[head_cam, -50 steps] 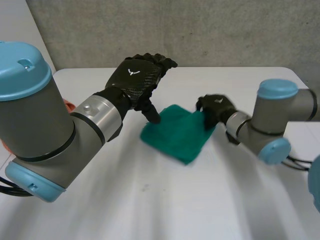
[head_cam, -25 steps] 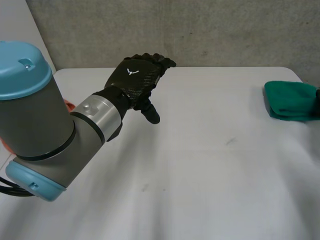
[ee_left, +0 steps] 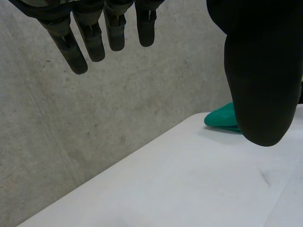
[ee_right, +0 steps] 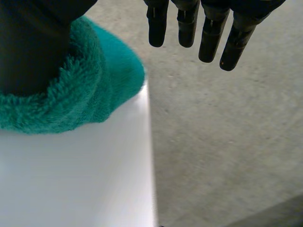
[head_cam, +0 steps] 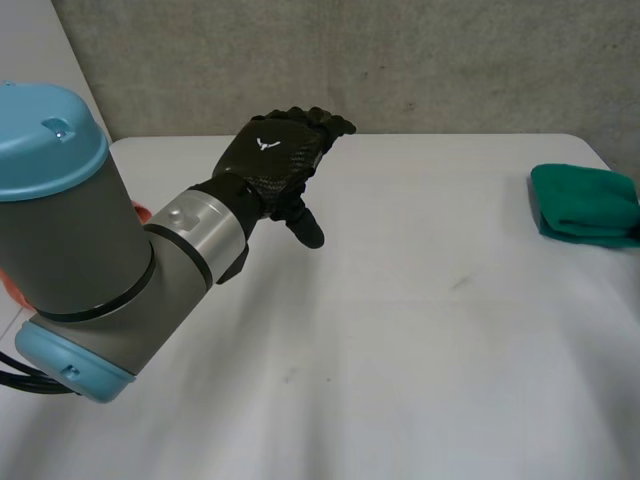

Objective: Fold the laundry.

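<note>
A folded green towel (head_cam: 585, 203) lies at the far right edge of the white table (head_cam: 400, 360). In the right wrist view the towel (ee_right: 102, 82) sits by the table's edge, just behind my right hand's thumb (ee_right: 33, 47). My right hand's fingers (ee_right: 187, 23) are straight and spread, clear of the cloth, so that hand is open. My left hand (head_cam: 275, 160) hovers above the table's back left part, open and holding nothing. In its wrist view the left hand's straight fingers (ee_left: 90, 40) point towards the wall, with the towel (ee_left: 221, 118) far beyond the thumb.
A concrete wall (head_cam: 400, 60) runs behind the table. An orange thing (head_cam: 140, 212) peeks out behind my left forearm. Past the table's right edge the grey concrete wall shows beside the towel.
The towel went from the table's middle to its far right edge with my right hand. That hand has since opened and let go. My left hand has stayed put.
</note>
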Robot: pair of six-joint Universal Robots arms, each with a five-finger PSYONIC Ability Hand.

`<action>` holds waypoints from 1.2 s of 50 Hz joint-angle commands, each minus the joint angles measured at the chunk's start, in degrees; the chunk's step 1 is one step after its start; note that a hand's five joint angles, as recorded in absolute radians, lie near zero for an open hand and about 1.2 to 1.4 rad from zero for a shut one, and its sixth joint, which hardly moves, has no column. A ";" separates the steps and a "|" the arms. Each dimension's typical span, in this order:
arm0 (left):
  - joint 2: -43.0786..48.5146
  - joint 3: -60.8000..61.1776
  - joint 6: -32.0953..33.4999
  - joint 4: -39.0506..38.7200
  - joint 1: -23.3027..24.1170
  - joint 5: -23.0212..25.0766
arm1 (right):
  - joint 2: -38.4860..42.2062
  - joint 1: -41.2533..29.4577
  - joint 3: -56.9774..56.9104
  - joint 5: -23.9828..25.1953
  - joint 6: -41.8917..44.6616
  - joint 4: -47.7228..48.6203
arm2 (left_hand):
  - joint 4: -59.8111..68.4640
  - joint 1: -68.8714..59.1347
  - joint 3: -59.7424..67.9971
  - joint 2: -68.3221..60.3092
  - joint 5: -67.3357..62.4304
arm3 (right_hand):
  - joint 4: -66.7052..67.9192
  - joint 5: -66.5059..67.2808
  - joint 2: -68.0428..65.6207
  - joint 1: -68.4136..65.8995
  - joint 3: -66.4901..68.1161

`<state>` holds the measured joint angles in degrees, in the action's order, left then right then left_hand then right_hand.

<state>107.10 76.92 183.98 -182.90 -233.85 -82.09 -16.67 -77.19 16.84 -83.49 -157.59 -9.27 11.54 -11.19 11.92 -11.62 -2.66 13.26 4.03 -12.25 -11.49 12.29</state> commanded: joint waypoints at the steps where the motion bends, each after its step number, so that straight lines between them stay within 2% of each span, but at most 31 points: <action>1: -0.57 -0.01 0.07 0.00 -0.29 -0.09 | -10.47 0.99 8.81 -2.56 4.30 -5.84 | -1.54 1.19 -1.92 1.62 2.66 | -3.26 -4.03 2.25 1.49 -2.29; 5: -0.57 0.16 0.07 0.00 -0.55 0.00 | -16.89 2.75 17.95 0.60 10.53 -9.98 | -1.54 1.19 -1.92 1.62 2.66 | -3.26 -4.03 2.25 1.49 -2.29; 10: -0.66 0.43 0.07 0.00 -1.96 0.00 | -21.38 4.42 26.48 0.26 23.36 -13.49 | -1.54 1.19 -1.92 1.62 2.66 | -3.26 -4.03 2.25 1.49 -2.29; 11: -0.83 0.51 0.07 0.09 -2.31 0.00 | -21.99 5.47 27.97 -1.23 28.25 -14.02 | -1.54 1.19 -1.92 1.62 2.66 | -3.26 -4.03 2.25 1.49 -2.29; 13: -1.10 0.60 -0.02 0.09 -2.66 0.00 | -22.26 6.70 28.69 -3.78 32.85 -14.29 | -1.54 1.19 -1.92 1.62 2.66 | -3.26 -4.03 2.25 1.49 -2.29; 14: -1.19 0.60 -0.02 0.09 -2.75 0.00 | -22.26 7.84 28.26 -7.10 36.79 -14.20 | -1.54 1.19 -1.92 1.62 2.66 | -3.26 -4.03 2.25 1.49 -2.29; 19: -1.89 1.65 -0.02 0.18 -3.98 0.09 | -22.09 8.99 21.32 -15.73 42.80 -10.08 | -1.54 1.19 -1.92 1.62 2.66 | -3.26 -4.03 2.25 1.49 -2.29; 25: -3.56 2.27 0.07 0.18 -6.79 0.18 | -25.24 7.94 15.51 -16.89 39.83 -3.05 | -1.54 1.19 -1.92 1.62 2.66 | -3.26 -4.03 2.25 1.49 -2.29; 29: -4.44 2.45 0.16 0.00 -9.60 0.26 | -32.53 -0.39 17.08 -14.35 28.68 -0.32 | -1.54 1.19 -1.92 1.62 2.66 | -3.26 -4.03 2.25 1.49 -2.29; 30: -4.53 2.45 0.16 0.00 -10.22 0.26 | -35.42 -4.07 18.92 -11.73 23.09 -0.14 | -1.54 1.19 -1.92 1.62 2.66 | -3.26 -4.03 2.25 1.49 -2.29; 33: -4.62 2.45 0.42 -0.09 -12.85 0.35 | -39.39 -8.40 24.10 -6.80 15.23 -0.05 | -1.54 1.19 -1.92 1.62 2.66 | -3.26 -4.03 2.25 1.49 -2.29; 34: -4.62 2.54 0.68 -0.17 -14.16 0.26 | -41.58 -10.85 28.39 -2.95 10.51 0.30 | -1.54 1.19 -1.92 1.62 2.66 | -3.26 -4.03 2.25 1.49 -2.29; 37: -4.44 2.45 0.86 -0.26 -16.37 0.44 | -45.72 -14.64 35.61 2.61 4.59 0.48 | -1.54 1.19 -1.92 1.62 2.66 | -3.26 -4.03 2.25 1.49 -2.29; 38: -4.18 2.27 0.95 -0.44 -18.12 0.53 | -48.69 -18.04 40.59 6.02 1.88 0.82 | -1.54 1.19 -1.92 1.62 2.66 | -3.26 -4.03 2.25 1.49 -2.29; 40: -3.83 2.01 1.21 -0.53 -19.97 0.53 | -51.08 -22.01 45.37 8.68 -0.34 1.79 | -1.54 1.19 -1.92 1.62 2.66 | -3.26 -4.03 2.25 1.49 -2.29; 41: -3.56 1.75 1.56 -0.61 -20.94 0.61 | -52.48 -26.21 50.00 10.60 -1.57 2.93 | -1.54 1.19 -1.92 1.62 2.66 | -3.26 -4.03 2.25 1.49 -2.29; 45: 1.00 -0.18 5.07 -0.44 -26.12 0.88 | -53.29 -34.83 60.73 11.85 -1.76 5.48 | -1.54 1.19 -1.92 1.62 2.66 | -3.26 -4.03 2.25 1.49 -2.29; 46: 3.36 -1.41 8.38 -0.26 -28.48 0.97 | -53.38 -36.26 62.69 11.85 -1.67 5.92 | -1.54 1.19 -1.92 1.62 2.66 | -3.26 -4.03 2.25 1.49 -2.29; 49: 6.36 -2.82 13.23 -0.26 -31.39 0.88 | -53.38 -40.73 69.09 11.94 -1.14 7.06 | -1.54 1.19 -1.92 1.62 2.66 | -3.26 -4.03 2.25 1.49 -2.29; 54: 15.13 -6.85 24.38 0.09 -38.07 -0.08 | -53.29 -42.86 76.32 11.94 0.00 8.56 | -1.54 1.19 -1.92 1.62 2.66 | -3.26 -4.03 2.25 1.49 -2.29; 60: 22.97 -10.99 29.77 0.00 -41.60 -4.03 | -53.38 -42.69 81.33 11.85 0.53 11.63 | -1.54 1.19 -1.92 1.62 2.66 | -3.26 -4.03 2.25 1.49 -2.29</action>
<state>121.85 70.30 207.23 -182.95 -271.51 -82.44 -70.19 -120.45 94.00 -71.29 -157.76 -0.15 11.54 -11.20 11.92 -11.62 -2.66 13.26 3.46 -12.25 -11.49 12.02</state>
